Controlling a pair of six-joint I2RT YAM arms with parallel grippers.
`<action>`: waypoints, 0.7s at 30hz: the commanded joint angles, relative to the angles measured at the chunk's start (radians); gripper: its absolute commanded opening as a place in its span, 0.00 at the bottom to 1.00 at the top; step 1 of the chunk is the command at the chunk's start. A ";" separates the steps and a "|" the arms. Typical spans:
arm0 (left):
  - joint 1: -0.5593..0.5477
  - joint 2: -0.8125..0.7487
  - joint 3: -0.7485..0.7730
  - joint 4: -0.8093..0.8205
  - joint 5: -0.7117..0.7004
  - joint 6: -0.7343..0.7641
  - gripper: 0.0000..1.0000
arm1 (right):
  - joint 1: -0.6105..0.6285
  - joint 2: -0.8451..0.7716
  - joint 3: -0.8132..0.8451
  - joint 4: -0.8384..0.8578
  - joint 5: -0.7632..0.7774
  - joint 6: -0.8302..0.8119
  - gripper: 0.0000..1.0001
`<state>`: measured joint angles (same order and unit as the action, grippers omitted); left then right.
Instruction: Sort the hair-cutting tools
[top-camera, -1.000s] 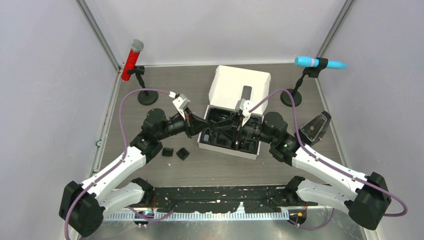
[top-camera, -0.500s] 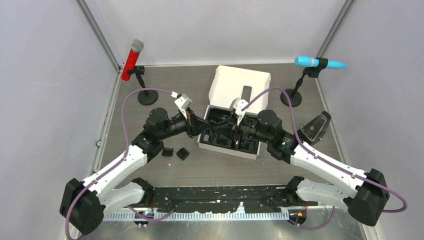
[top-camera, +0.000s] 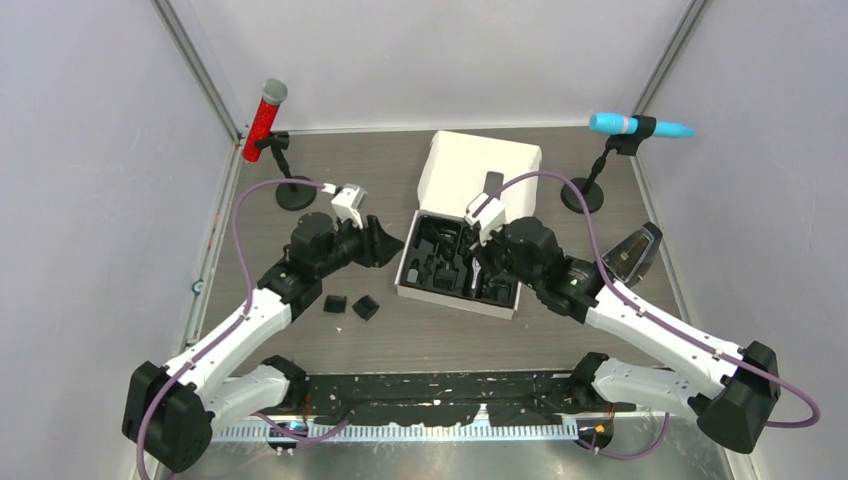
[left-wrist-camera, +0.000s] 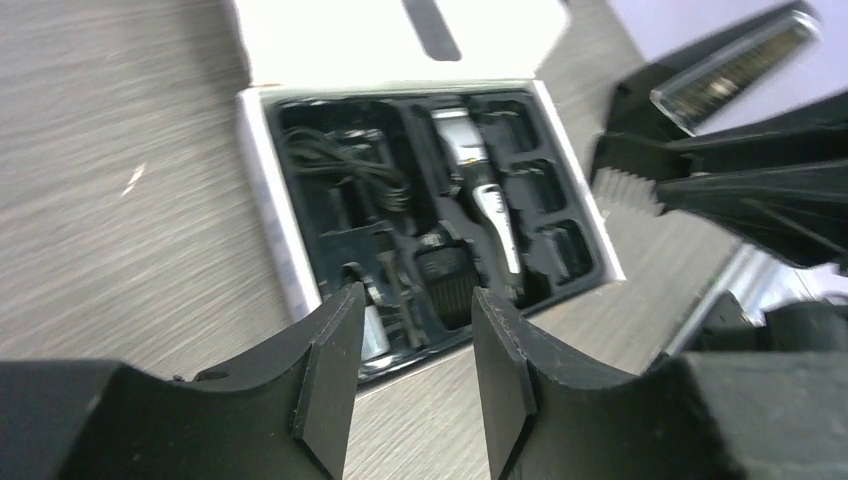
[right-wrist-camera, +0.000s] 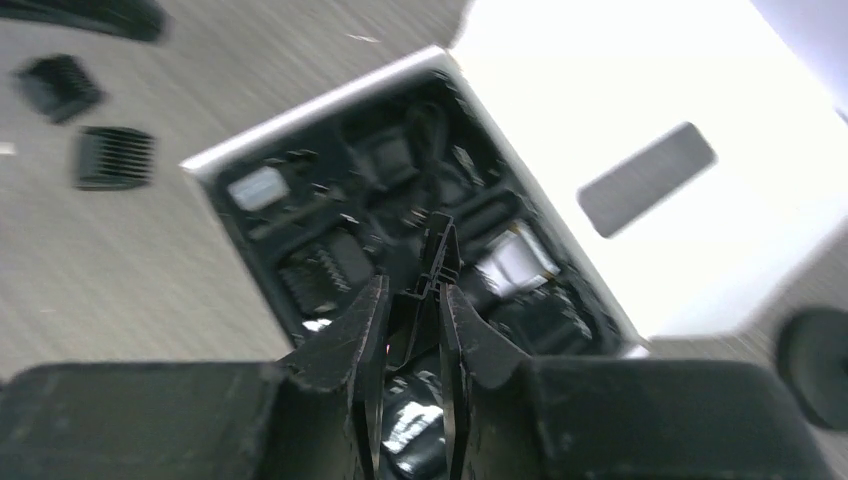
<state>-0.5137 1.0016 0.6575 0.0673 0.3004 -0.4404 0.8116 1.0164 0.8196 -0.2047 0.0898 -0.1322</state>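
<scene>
Right gripper pinches a thin black plastic comb attachment by its flat sides; it looks light, stiff, slippery. Left gripper is half open, empty.

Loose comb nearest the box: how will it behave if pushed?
The comb looks small, thin plastic: probably light, sliding easily on the table. It sits flat, so rolling seems unlikely. Its teeth might flex under a tight pinch.
</scene>
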 joint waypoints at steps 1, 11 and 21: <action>0.045 -0.023 0.037 -0.138 -0.153 -0.050 0.47 | 0.003 0.011 0.063 -0.122 0.286 -0.125 0.05; 0.084 -0.038 0.057 -0.325 -0.333 -0.075 0.68 | 0.003 0.161 0.025 -0.078 0.438 -0.311 0.05; 0.096 -0.042 0.060 -0.363 -0.368 -0.077 0.71 | 0.001 0.344 0.029 -0.021 0.483 -0.418 0.05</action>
<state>-0.4240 0.9768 0.6716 -0.2794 -0.0383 -0.5163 0.8116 1.3262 0.8368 -0.2951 0.5377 -0.4828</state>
